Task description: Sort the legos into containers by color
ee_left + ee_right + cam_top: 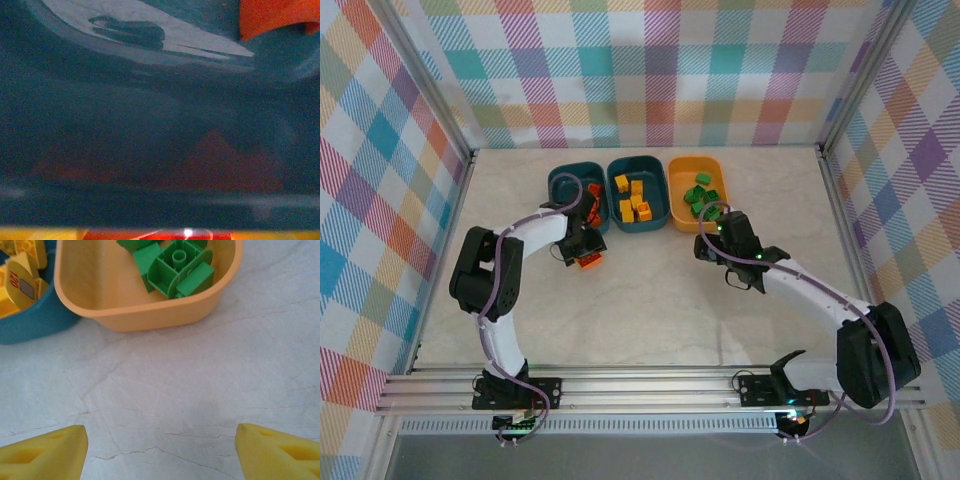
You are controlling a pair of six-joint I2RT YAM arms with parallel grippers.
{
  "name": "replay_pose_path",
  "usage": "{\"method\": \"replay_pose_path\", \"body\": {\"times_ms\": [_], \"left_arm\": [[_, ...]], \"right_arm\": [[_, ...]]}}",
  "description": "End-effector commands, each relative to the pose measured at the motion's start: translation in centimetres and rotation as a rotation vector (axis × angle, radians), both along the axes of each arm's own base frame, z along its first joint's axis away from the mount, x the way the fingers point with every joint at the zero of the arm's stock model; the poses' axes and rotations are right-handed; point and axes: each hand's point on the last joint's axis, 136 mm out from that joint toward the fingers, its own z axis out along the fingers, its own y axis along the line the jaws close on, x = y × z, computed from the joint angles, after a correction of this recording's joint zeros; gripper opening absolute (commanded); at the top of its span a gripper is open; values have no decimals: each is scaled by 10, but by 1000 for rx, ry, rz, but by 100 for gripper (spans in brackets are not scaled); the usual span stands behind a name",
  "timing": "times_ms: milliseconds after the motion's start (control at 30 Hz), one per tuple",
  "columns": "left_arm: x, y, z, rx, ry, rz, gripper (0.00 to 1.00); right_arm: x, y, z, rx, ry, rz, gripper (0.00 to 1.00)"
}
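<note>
teal tub (150, 150) a dark close blur, orange lego (275, 17) cut by top edge

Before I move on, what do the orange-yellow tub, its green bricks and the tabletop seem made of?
Orange-yellow tub: moulded plastic, satin; thin rounded rim, uniform colour.
Green bricks: hard plastic, slightly shiny; crisp edges, hollow underside with a tube.
Tabletop: pale, matte, fine grey veins; stone or a printed marble-look sheet, cannot tell.

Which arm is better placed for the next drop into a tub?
Left. The left gripper sits against the left teal tub, apparently clamping an orange brick; more orange bricks lie in that tub. The right gripper is open, empty, over bare table.
</note>
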Motion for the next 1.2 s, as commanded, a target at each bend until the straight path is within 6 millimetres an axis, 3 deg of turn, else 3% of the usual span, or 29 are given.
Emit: {"method": "replay_pose_path", "body": {"times_ms": [0,133,267,367,500,600,733,1000,1067,1167], "left_arm": [[-8,-12,-1,-8,6,-30,59],[-14,-18,12,-30,-22,-32,52],[-13,-42,53,-167,-93,-43,50],[-1,-44,89,-187,-169,-37,51],[33,-33,128,-177,-250,-2,55],[65,-13,129,-169,-264,57,55],[99,28,113,-13,-247,144,59],[152,41,95,15,-222,143,60],[163,39,92,19,-233,134,65],[173,36,101,4,-266,125,80]], "right_arm": [[1,-6,5,6,-25,-27,77],[2,-5,6,8,-28,-25,77],[1,-6,6,9,-40,-27,77],[1,-8,8,2,-46,-26,77],[-1,-10,8,2,-55,-31,78],[-4,-15,8,4,-58,-41,78],[-9,-19,14,27,-30,-36,81],[-18,-8,36,97,-17,24,82],[-21,-2,38,106,-5,64,83],[-28,-1,41,95,31,91,85]]}}
